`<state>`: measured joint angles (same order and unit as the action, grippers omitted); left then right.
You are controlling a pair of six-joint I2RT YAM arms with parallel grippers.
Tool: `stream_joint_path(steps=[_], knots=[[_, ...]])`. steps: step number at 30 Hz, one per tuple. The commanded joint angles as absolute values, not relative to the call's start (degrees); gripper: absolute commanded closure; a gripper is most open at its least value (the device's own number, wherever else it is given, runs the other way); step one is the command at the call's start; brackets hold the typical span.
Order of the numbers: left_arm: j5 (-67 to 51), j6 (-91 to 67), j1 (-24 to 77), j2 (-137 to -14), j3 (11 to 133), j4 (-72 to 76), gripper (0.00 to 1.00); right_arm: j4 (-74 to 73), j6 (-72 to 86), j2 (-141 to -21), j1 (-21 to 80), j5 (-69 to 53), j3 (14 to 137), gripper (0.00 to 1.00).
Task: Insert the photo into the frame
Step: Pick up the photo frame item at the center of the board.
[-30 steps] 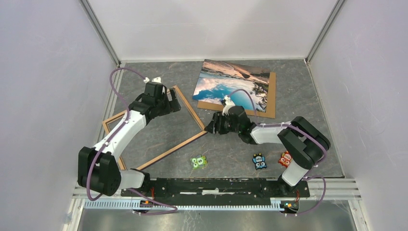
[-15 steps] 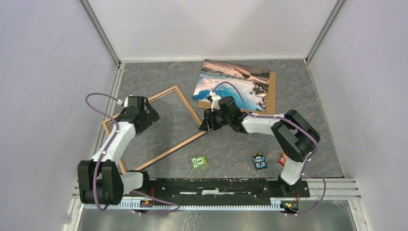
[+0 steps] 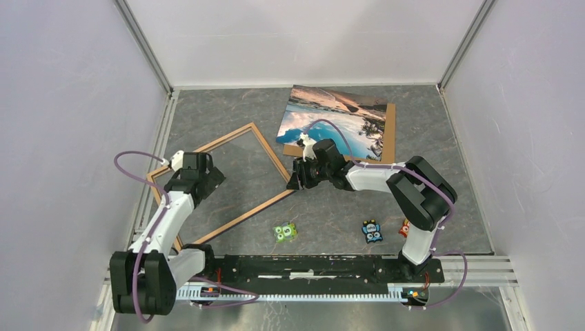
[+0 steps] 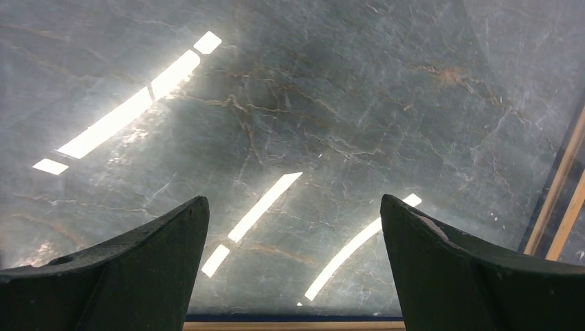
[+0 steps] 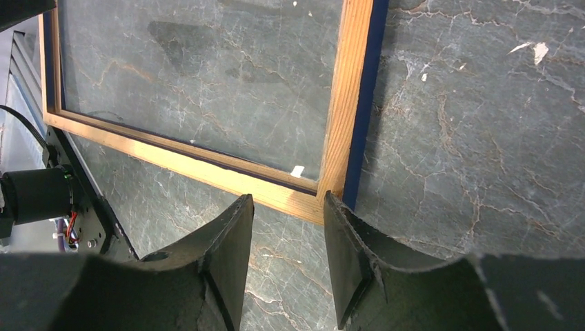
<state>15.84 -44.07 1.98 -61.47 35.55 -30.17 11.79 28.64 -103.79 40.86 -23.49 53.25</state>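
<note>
The frame (image 3: 272, 157) lies on the table with its light wood back up, dark blue showing along its edges. The photo (image 3: 331, 118), sky, water and palms, lies face up at the back. My right gripper (image 3: 295, 181) sits low at the frame's right corner. In the right wrist view that corner of the frame (image 5: 341, 103) lies just beyond the tips of the right gripper (image 5: 288, 196), which is open with only table between the fingers. My left gripper (image 3: 209, 178) hovers wide open inside the frame's left end. The left wrist view shows the left gripper (image 4: 294, 200) empty, with a frame rail (image 4: 555, 186) at right.
A brown cardboard backing board (image 3: 388, 141) lies under the photo, sticking out on its right and near sides. Three small toy figures stand near the front: green (image 3: 285, 232), blue (image 3: 372, 231), red (image 3: 407, 227). White walls close in the table on three sides.
My left arm drew back from the frame's far corner toward the left and near side. My right gripper shifted to the frame's right corner and its jaws narrowed.
</note>
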Motion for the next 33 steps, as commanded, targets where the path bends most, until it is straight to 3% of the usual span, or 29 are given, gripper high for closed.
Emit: stream_joint_path(steps=[1, 7, 14, 33], knots=[[23.4, -48.14, 1.71, -57.69, 35.33, -31.84, 0.0, 12.89, 28.95, -104.23, 41.1, -23.9, 54.76, 0.52], [26.33, -47.97, -2.14, -55.67, 34.22, -34.17, 0.0, 13.1, 29.35, -103.92, 41.04, -23.72, 54.58, 0.5], [20.89, -49.17, -6.18, -57.29, 31.88, -31.94, 0.0, 13.77, 30.29, -104.63, 41.12, -24.59, 54.94, 0.48], [17.7, -50.97, -7.12, -60.94, 29.17, -29.62, 0.0, 13.67, 31.08, -106.09, 41.74, -23.87, 56.24, 0.47]])
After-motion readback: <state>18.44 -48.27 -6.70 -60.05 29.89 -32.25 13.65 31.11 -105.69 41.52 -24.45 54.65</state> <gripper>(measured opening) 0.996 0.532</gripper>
